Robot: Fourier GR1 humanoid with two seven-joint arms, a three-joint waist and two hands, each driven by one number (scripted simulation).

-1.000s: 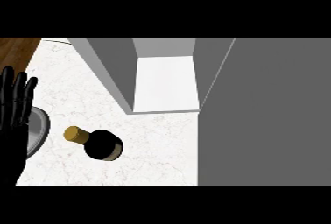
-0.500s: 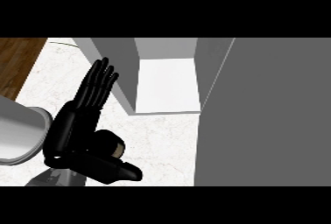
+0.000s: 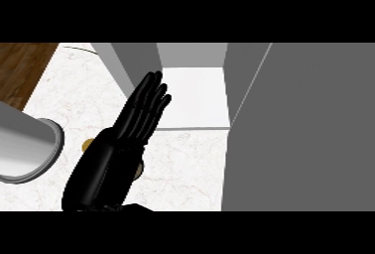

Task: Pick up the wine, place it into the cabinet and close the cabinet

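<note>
My left hand (image 3: 121, 149) is held over the counter at centre left, open, its straight fingers pointing toward the cabinet. The wine bottle lies beneath it and is almost entirely hidden; only its gold neck end (image 3: 88, 145) peeks out at the hand's left side and a bit of its tan label at the right. I cannot tell whether the hand touches the bottle. The cabinet (image 3: 194, 96) stands open just beyond the fingertips, showing a white floor inside between grey walls. My right hand shows nowhere.
The cabinet's large grey door (image 3: 300, 129) fills the right side, swung open toward me. A grey round object (image 3: 22, 149) crosses the left edge. White marble counter (image 3: 187, 166) shows between hand and door. Brown wood floor (image 3: 22, 69) lies beyond the counter's left edge.
My left hand has swung from the left edge toward the middle, over the bottle, covering it. Its fingers now point at the cabinet opening.
</note>
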